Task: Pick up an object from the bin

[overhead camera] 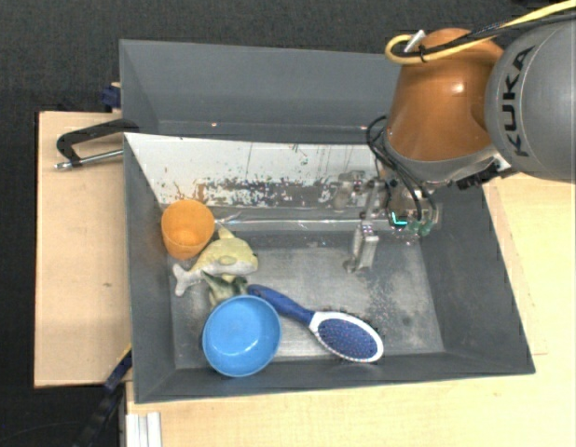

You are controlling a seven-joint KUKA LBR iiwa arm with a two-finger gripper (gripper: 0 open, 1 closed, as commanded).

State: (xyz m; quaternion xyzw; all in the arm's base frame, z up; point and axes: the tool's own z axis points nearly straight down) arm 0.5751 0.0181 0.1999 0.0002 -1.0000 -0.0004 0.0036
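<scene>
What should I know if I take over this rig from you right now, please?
Gripper: hangs over bare floor right of the bin's middle, nothing visible in it.
Things: orange cup by the left wall; pale toy animal against it; blue bowl front left; blue brush along the front, handle toward the bowl.
Done: nothing picked yet.
Left: choose a thing (the brush lies nearest), go down, grasp, lift.

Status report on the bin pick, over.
End effector over bare bin floor, right of centre. Nearest: blue hairbrush, front. Orange cup, blue bowl at left. Nothing blocking.
</scene>
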